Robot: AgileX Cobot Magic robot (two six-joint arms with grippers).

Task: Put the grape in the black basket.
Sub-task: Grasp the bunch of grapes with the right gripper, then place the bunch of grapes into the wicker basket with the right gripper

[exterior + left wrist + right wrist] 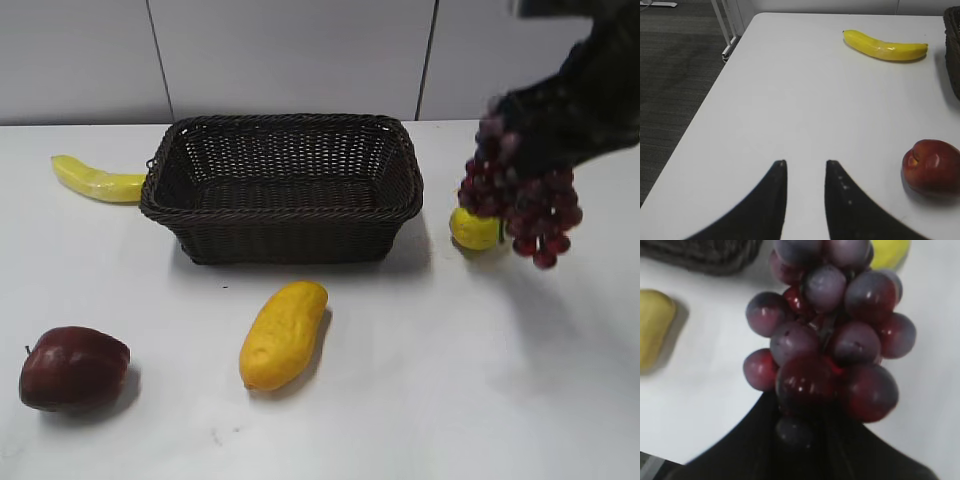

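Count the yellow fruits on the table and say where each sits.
3. The banana lies left of the black basket, the mango lies in front of it, and a small round yellow fruit sits at its right, partly hidden behind the hanging grape.

Glossy grape, woven wicker black basket

One grape bunch; one basket; one banana; one mango; one apple; one lemon
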